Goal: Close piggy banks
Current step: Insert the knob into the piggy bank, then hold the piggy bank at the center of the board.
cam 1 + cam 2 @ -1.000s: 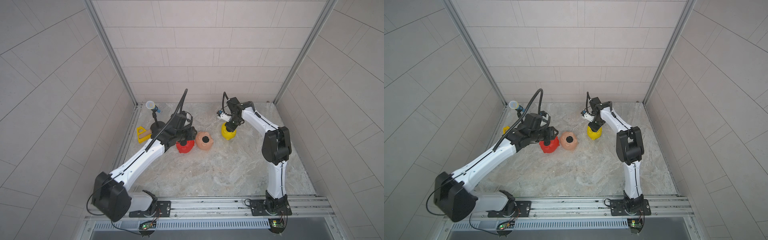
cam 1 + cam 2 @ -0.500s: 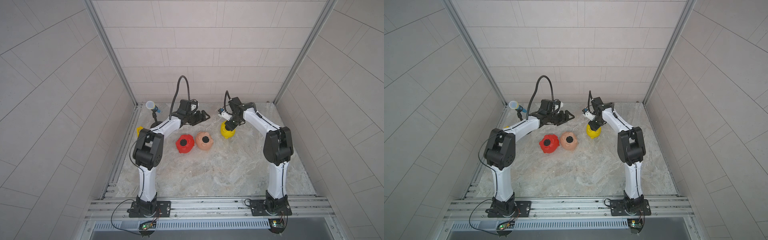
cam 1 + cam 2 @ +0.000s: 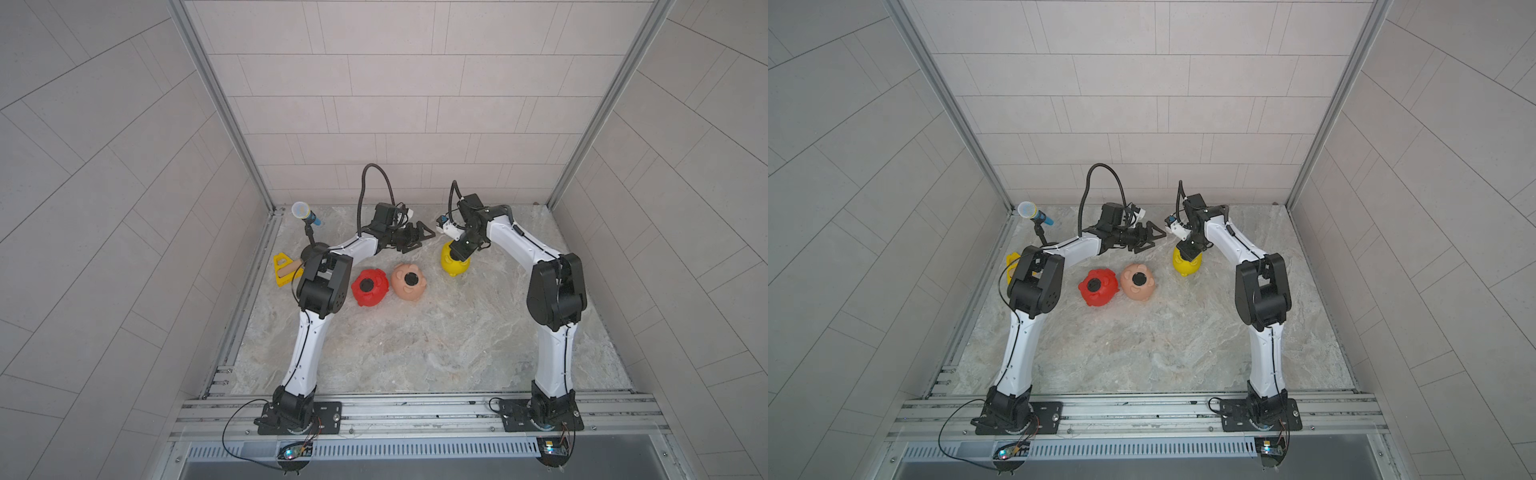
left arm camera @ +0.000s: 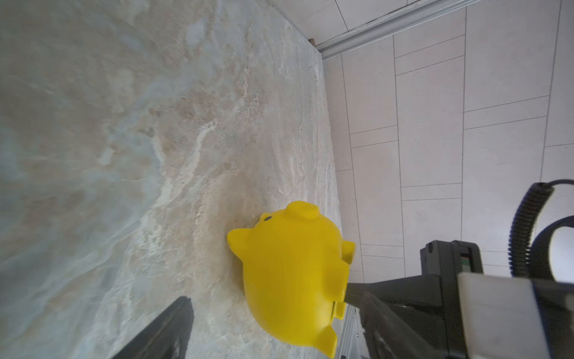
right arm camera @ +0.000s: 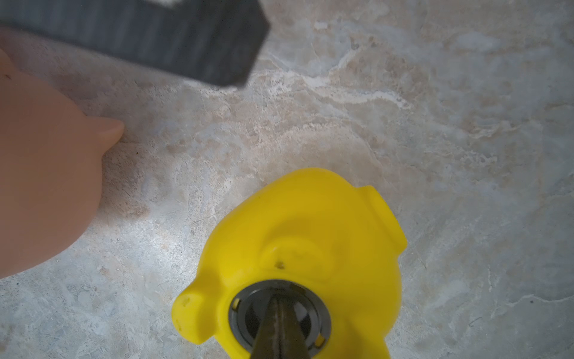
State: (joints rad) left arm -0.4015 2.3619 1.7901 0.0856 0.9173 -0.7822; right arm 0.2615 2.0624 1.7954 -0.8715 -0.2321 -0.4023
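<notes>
- Pale tiled walls (image 3: 374, 104) box in a marbled tabletop (image 3: 415, 345).
- Left claw (image 3: 422, 241): its jaws are spread wide and hold nothing. It hangs in the air beyond the red and peach pigs, pointing toward the yellow pig but apart from it.
- Right claw (image 5: 281, 323): its jaws are pressed together. The tips are set down into the round belly hole of the yellow pig (image 5: 310, 233), against the dark ring inside. Whether they pinch anything there cannot be told.
- The yellow pig lies belly up near the far edge of the tabletop, under the right claw.
- The red pig (image 3: 370, 287) and peach pig (image 3: 409, 281) lie belly up just beside each other, next to the left arm (image 3: 322, 282). Whether they touch is unclear.
- Each of those two shows a dark round disc on its belly. Both top views are too small to tell a plug from an open hole.
- In both top views the right claw's own body hides its tips.
- The left arm covers part of the yellow toy (image 3: 284, 269) and the foot of the mic (image 3: 305, 212).
- In the right wrist view the peach pig is cut off at the frame edge.
</notes>
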